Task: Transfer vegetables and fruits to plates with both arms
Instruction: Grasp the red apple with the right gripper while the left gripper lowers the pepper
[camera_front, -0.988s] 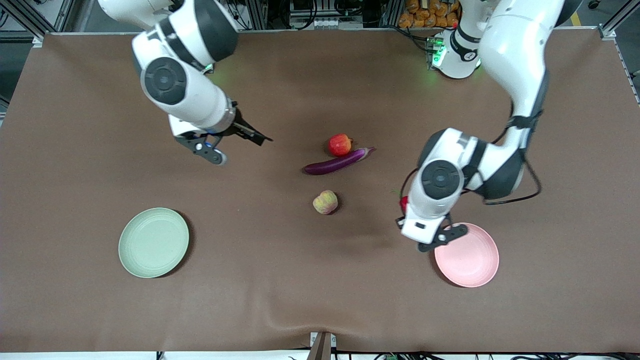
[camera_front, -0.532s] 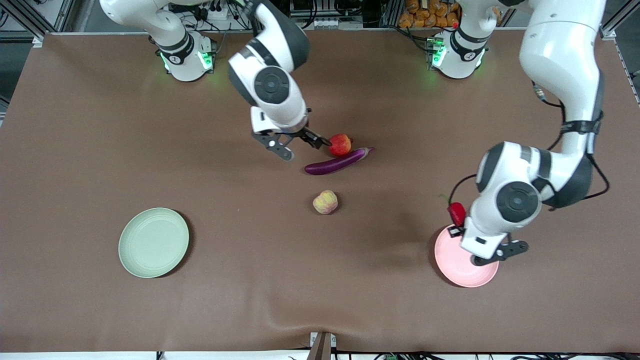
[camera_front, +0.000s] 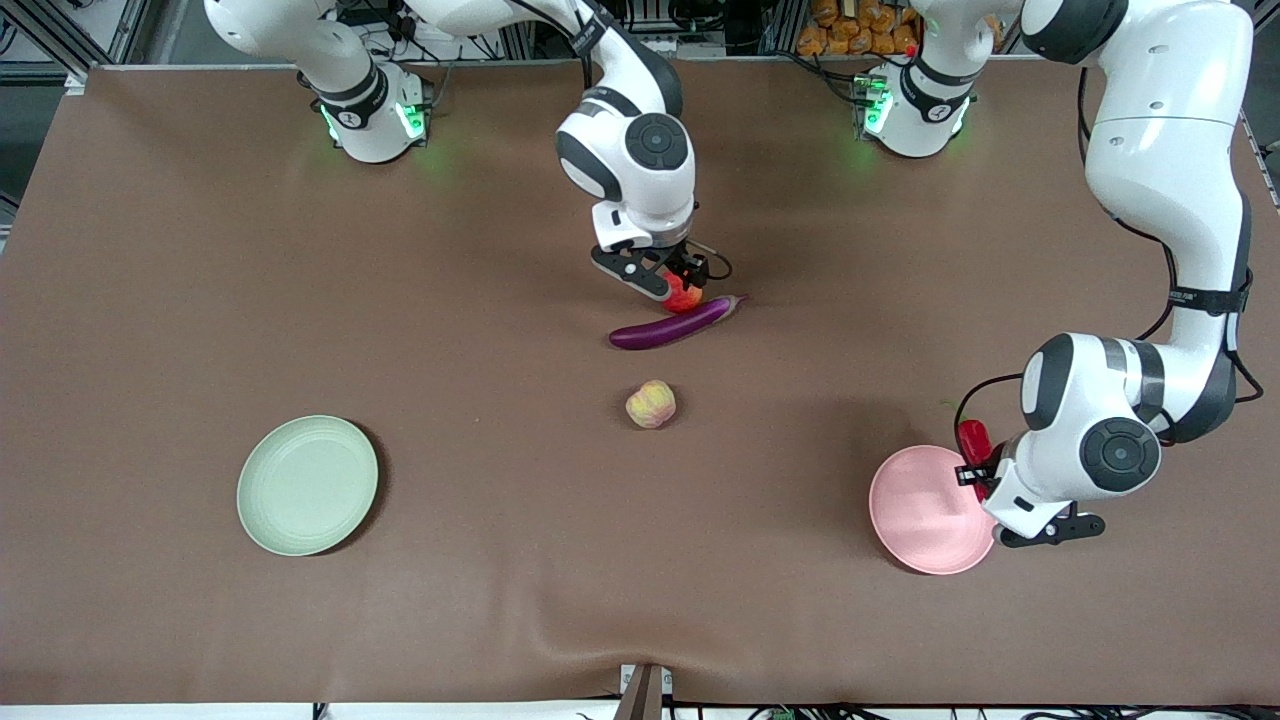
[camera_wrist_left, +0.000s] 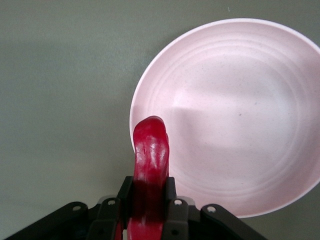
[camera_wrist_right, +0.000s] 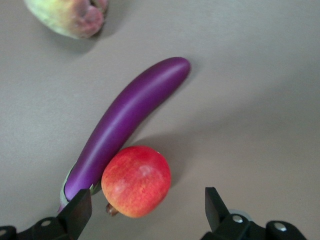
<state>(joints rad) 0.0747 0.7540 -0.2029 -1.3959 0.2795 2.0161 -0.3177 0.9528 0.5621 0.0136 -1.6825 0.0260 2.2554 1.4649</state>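
Observation:
My left gripper is shut on the red chili pepper and holds it over the rim of the pink plate at the left arm's end. My right gripper is open over the red apple, its fingers on either side of it. The purple eggplant lies against the apple, nearer the front camera. The peach sits nearer still. The green plate is empty toward the right arm's end.
The brown table cover lies flat near its front edge. Both arm bases stand along the back edge.
My right gripper has swept from the right arm's end to over the apple. My left gripper has carried the chili to the pink plate's rim.

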